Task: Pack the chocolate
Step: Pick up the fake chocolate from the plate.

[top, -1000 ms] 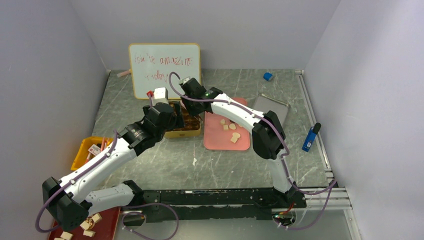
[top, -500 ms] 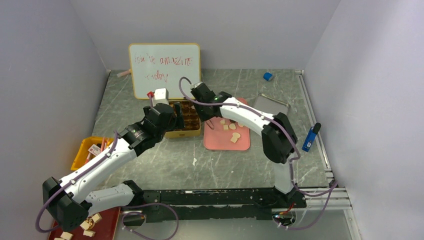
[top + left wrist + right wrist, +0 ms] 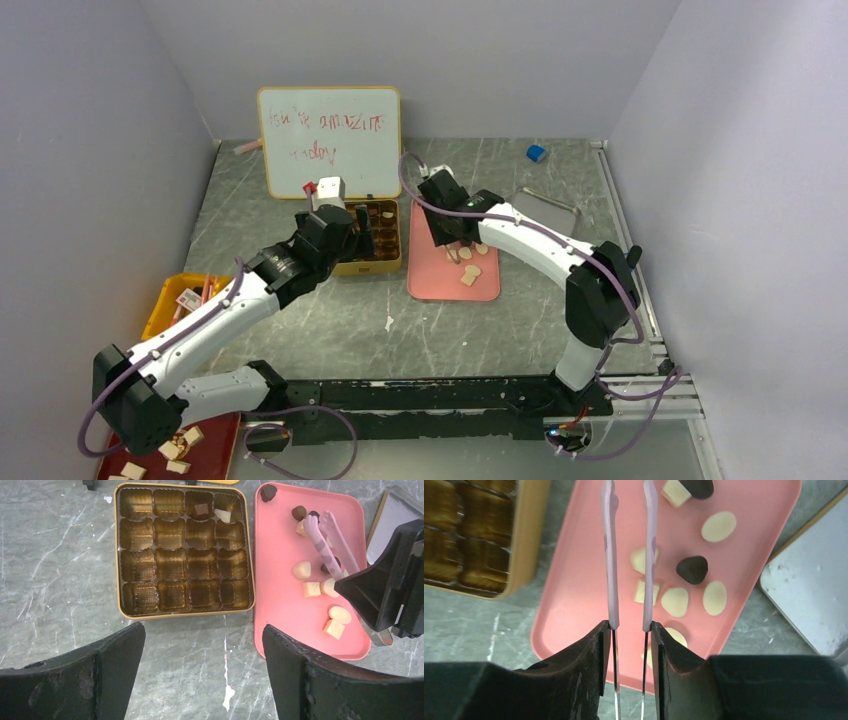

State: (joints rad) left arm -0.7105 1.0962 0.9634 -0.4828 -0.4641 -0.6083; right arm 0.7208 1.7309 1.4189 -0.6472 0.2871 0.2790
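Most of the chocolate (image 3: 693, 569) is seen scattered on the pink tray (image 3: 280, 605), mainly toward its right edge and far-left corner. 2 pieces, 1 dark and 1 pale, are seated in the far row of the gold box (image 3: 185, 614), just left of the tray. The tweezers (image 3: 610, 580) are clamped in the right gripper (image 3: 630, 630) over the tray, tips slightly apart, nothing pinched. The left gripper (image 3: 202, 632) is spread wide above the box's near edge, empty.
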